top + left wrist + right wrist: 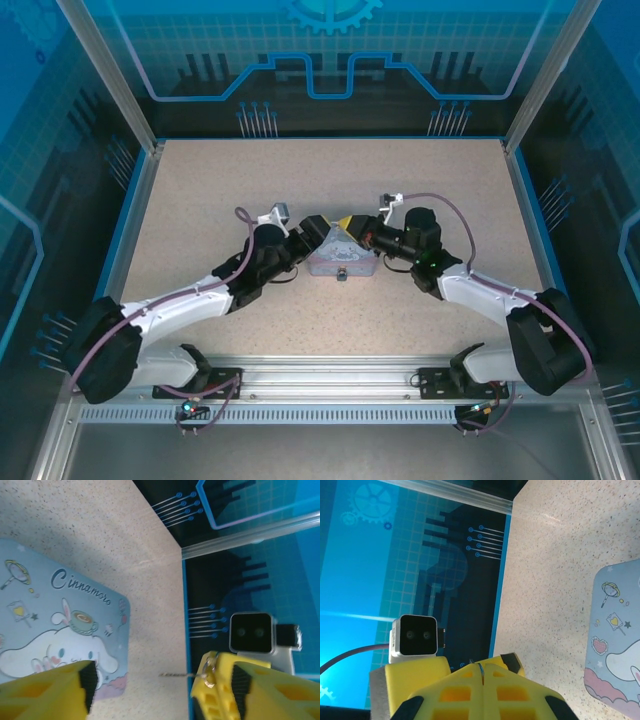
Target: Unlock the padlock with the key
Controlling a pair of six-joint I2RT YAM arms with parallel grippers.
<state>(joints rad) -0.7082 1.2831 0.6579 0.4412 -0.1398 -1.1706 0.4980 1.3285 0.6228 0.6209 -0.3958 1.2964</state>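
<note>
My right gripper (481, 669) has its fingers pressed together on the key (180, 674), and the thin blade sticks out sideways. My left gripper (165, 681) stands spread around that tip. The padlock (341, 275) sits at the near side of the tin (335, 258).

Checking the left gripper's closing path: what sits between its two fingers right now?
In the left wrist view, the yellow tip of the right gripper, with the key poking out, sits between the fingers of the left gripper.
</note>
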